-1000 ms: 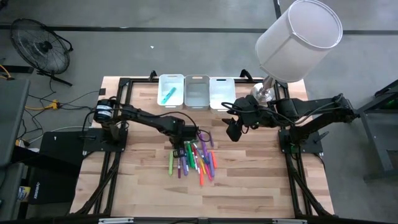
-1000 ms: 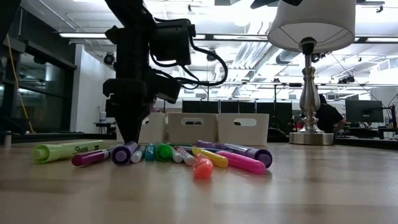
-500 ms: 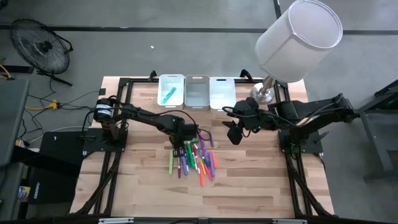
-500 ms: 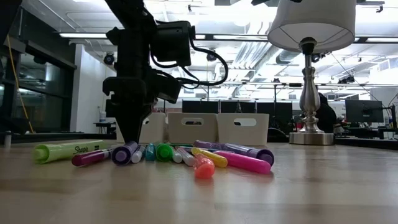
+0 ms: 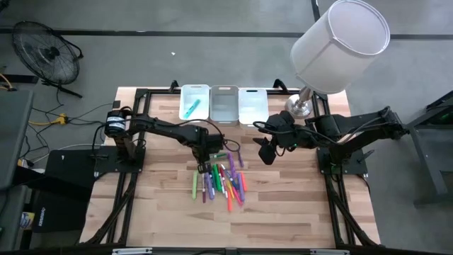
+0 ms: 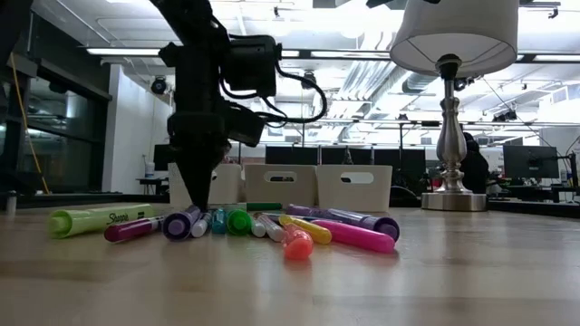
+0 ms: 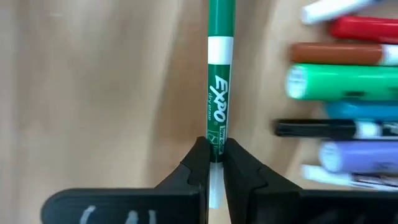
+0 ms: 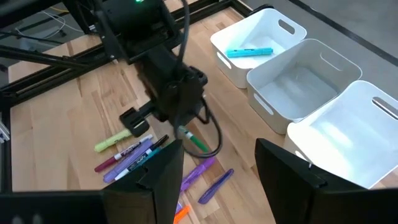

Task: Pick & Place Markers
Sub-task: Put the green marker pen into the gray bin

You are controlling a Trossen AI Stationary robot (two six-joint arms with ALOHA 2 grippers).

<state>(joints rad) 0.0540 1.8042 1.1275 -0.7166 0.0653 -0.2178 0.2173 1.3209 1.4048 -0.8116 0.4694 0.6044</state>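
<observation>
Several markers [image 5: 223, 180] in green, purple, red, orange, pink and yellow lie in a loose row at the table's middle. My left gripper [image 7: 211, 155] points down at the row's far left end. It is shut on a green marker [image 7: 220, 81], which shows just above the pile in the low view [image 6: 264, 206]. My right gripper [image 8: 217, 180] hovers open above the table, to the right of the pile. A teal marker [image 5: 192, 108] lies in the left white bin [image 5: 185, 92]. My left gripper pinches the green marker between its two fingers, on the label's end beside a white band [image 7: 216, 142], near one end of the marker. The fingers come from above, pointing down, and lie across it. The marker is about level, just above the table, sticking out toward the table's right edge.
Three white bins stand in a row at the far edge; the middle bin [image 5: 224, 92] and the right bin [image 5: 253, 92] show nothing inside. A tall lamp [image 5: 340, 42] stands at the far right. Bare wood lies near the front edge.
My left gripper has risen a little. The green marker has come up with it, out of the row, and now shows level above the other markers in the low view. The rest of the pile has stayed where it was.
</observation>
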